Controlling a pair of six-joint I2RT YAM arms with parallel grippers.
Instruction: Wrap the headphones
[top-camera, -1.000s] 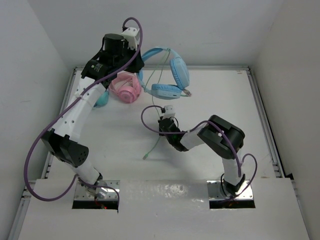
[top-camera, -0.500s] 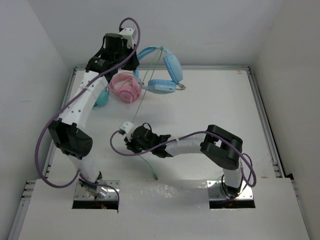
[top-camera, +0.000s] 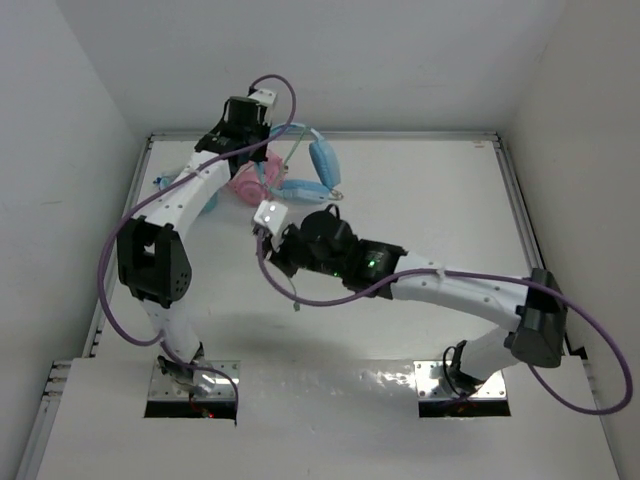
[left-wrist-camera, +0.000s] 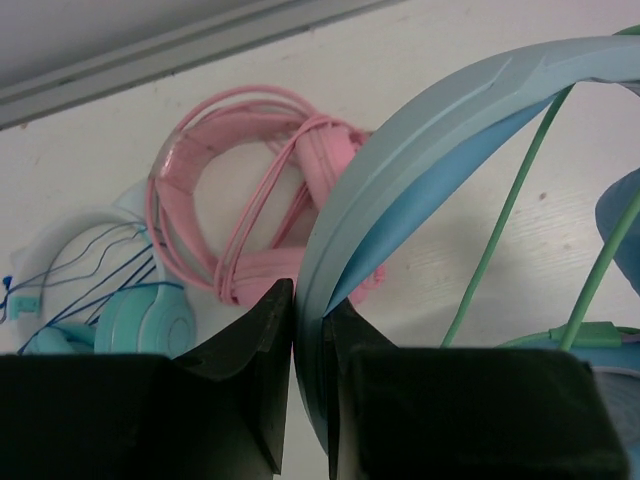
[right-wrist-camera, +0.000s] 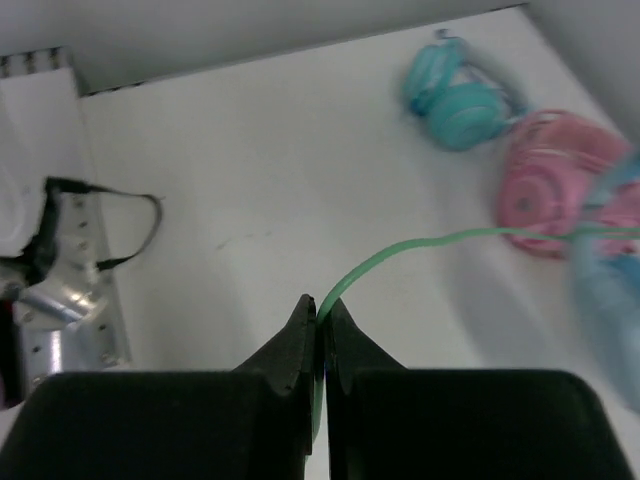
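Note:
The light-blue headphones (top-camera: 318, 165) hang at the back of the table. My left gripper (top-camera: 256, 148) is shut on their wide headband (left-wrist-camera: 420, 130), which runs between its fingertips (left-wrist-camera: 310, 295). The thin pale-green cable (left-wrist-camera: 510, 210) drops from the headphones toward the middle of the table. My right gripper (top-camera: 272, 250) is shut on this cable (right-wrist-camera: 420, 245), which curves out from between its fingertips (right-wrist-camera: 320, 305). The cable's loose end (top-camera: 297, 308) dangles below the right gripper. The headphones show only as a blue blur (right-wrist-camera: 610, 310) in the right wrist view.
Pink headphones (top-camera: 245, 183) lie just below the left gripper, also seen from both wrists (left-wrist-camera: 250, 190) (right-wrist-camera: 555, 180). Smaller teal headphones (top-camera: 207, 196) (left-wrist-camera: 150, 320) (right-wrist-camera: 460, 95) lie to their left. The left arm's base plate (right-wrist-camera: 60, 290) shows at near left.
My right arm has stretched out and lifted the cable from around the table's middle slightly toward the left. My left gripper has turned the headphones and carried them down and slightly left.

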